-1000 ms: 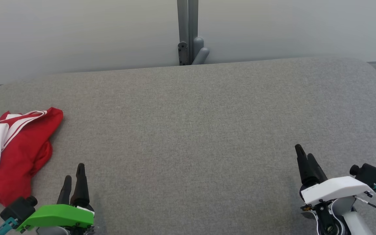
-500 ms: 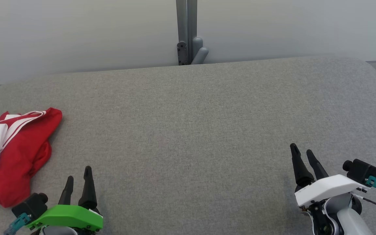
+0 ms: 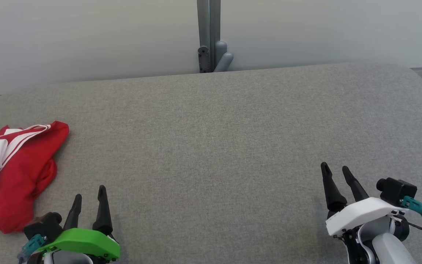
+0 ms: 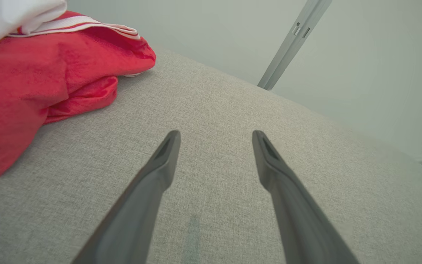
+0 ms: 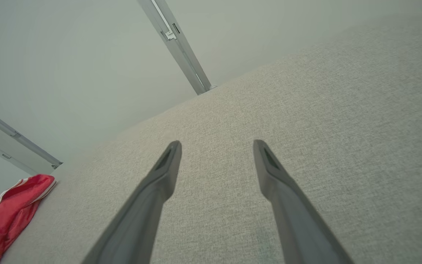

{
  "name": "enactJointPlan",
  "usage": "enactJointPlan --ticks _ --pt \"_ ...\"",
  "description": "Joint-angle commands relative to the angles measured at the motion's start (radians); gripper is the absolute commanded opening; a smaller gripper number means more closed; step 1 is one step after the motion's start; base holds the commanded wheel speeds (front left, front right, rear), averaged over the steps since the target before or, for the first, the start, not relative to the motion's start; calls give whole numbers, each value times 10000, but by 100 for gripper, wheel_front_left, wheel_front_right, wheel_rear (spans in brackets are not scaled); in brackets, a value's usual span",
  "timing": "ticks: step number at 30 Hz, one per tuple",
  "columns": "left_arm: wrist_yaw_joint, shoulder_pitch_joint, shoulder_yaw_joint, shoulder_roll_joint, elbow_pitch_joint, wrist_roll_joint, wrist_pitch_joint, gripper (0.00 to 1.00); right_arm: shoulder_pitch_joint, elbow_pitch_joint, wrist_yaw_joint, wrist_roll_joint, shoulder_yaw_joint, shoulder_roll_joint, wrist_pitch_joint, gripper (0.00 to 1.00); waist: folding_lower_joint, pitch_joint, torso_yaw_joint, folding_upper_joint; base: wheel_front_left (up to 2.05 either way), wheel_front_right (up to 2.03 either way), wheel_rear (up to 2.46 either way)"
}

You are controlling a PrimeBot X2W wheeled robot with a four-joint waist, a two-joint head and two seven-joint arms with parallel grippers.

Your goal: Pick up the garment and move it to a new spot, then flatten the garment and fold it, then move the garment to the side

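Head view, left end effector (image 3: 90, 191) spread wide, empty, right end effector (image 3: 333, 166) likewise

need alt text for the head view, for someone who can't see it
A crumpled red and white garment lies at the left edge of a grey fabric surface. The green-cased left gripper and white-cased right gripper are open and empty near the bottom corners.
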Motion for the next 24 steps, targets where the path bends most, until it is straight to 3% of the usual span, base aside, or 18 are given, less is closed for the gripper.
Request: enactJointPlan --ticks 1,24 --pt "49 -230 -33 111 -15 256 -81 100 -233 -26 4 -283 29 -90 -104 100 0 2 -2 -1 0 0 0" --pt "346 -202 -294 138 122 2442 -654 100 -294 339 4 -2650 79 -99 -612 100 0 22 -54 -1 0 0 0"
